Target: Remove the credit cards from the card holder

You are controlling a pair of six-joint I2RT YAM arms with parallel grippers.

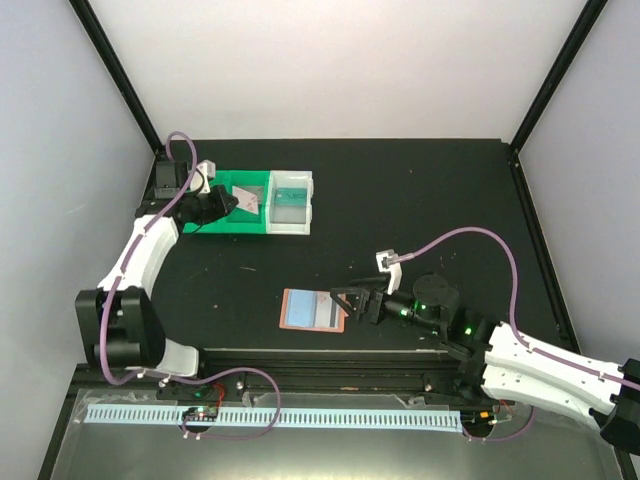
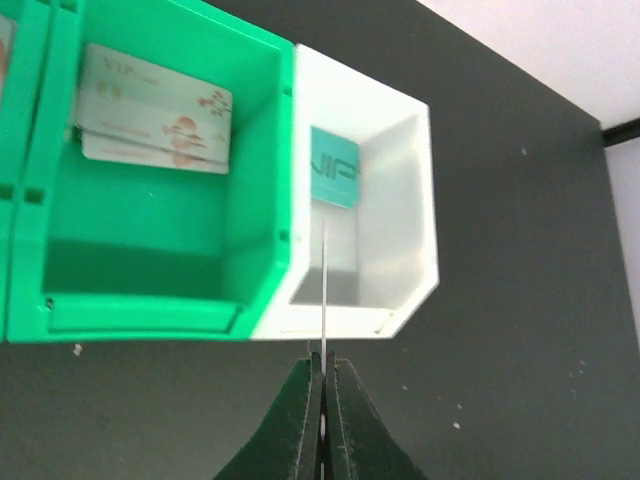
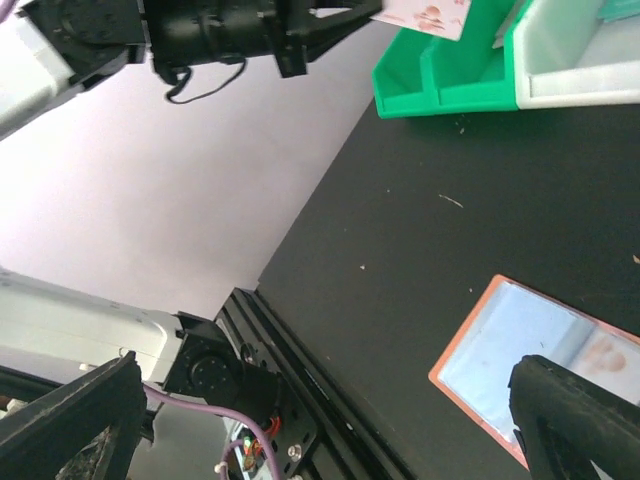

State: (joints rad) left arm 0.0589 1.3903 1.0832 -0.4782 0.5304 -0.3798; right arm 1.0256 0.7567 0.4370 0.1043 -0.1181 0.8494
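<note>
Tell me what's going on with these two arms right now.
The left gripper is shut on a card, holding it edge-on over the bins. The green bin already has white cards in it, and the white bin has a teal card. The right gripper is open next to the card holder.

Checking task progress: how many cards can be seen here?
At least 5 cards: two overlapping in the green bin, one teal in the white bin, one card in the left gripper, one in the holder. The holder may hide more.
</note>
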